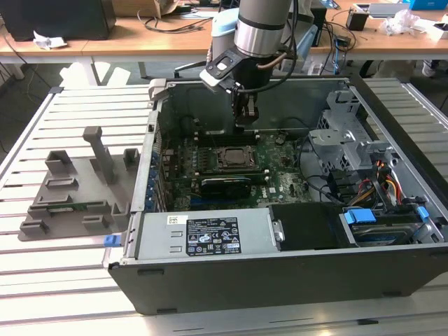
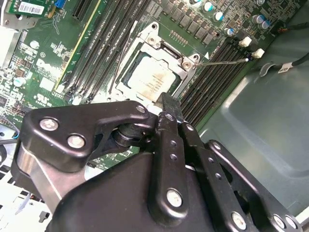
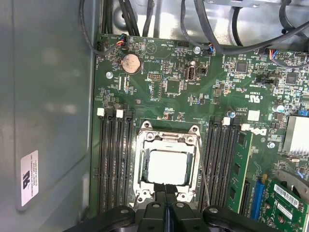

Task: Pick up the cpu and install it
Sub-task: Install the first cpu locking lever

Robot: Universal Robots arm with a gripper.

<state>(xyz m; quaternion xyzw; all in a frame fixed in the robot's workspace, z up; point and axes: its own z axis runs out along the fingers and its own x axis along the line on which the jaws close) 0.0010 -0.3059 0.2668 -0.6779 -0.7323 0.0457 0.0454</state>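
Note:
The cpu point(image 3: 166, 167) lies flat inside the motherboard socket point(image 3: 143, 145), its silver-grey top plate facing up; both wrist views show it point(image 2: 150, 79). In the exterior view the cpu point(image 1: 234, 157) sits mid-board inside the open computer case point(image 1: 280, 280). My gripper point(image 1: 245, 117) hangs above the socket's far edge, apart from the chip. Its two black fingers point(image 3: 166, 195) are pressed together with nothing between them. A thin wire lever point(image 3: 204, 169) runs along one side of the socket.
Memory slots point(image 3: 116, 159) flank the socket on both sides. A grey holder tray point(image 1: 70, 192) stands on the slatted table at the exterior view's left. A drive cage point(image 1: 343, 133), cables point(image 1: 381, 178) and the power supply point(image 1: 203, 234) crowd the case.

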